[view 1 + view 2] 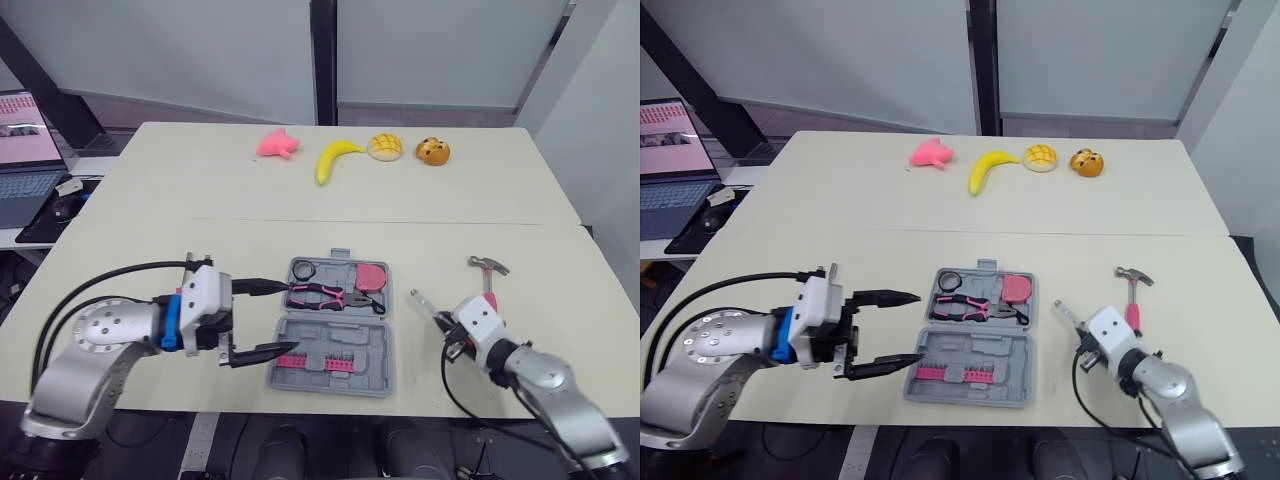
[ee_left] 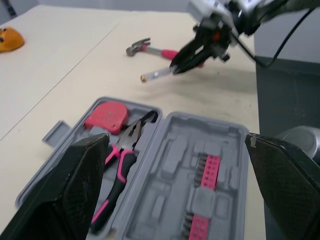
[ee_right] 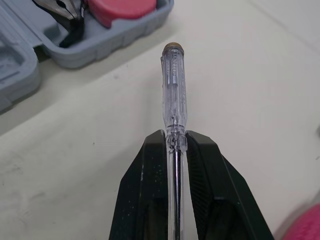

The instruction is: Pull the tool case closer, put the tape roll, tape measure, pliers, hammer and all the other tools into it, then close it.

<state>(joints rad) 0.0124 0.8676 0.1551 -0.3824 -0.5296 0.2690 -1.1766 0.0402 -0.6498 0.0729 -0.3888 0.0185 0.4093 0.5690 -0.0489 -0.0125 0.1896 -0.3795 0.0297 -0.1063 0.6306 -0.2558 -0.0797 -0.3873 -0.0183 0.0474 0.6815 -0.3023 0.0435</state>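
My right end effector [image 3: 175,145] pinches the clear screwdriver [image 3: 173,85] where shaft meets handle, just right of the open case [image 1: 330,345]. My left end effector [image 1: 285,317] is spread at the case's left edge. With so narrow a grip (long handle overhanging), the screwdriver could pivot or slip out short of its slot.

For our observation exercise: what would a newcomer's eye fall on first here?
The open grey tool case at the near edge of the table, pliers and pink tape measure inside, the left gripper open beside it. To its right, the right gripper clamps a clear-handled screwdriver; a hammer lies beyond.
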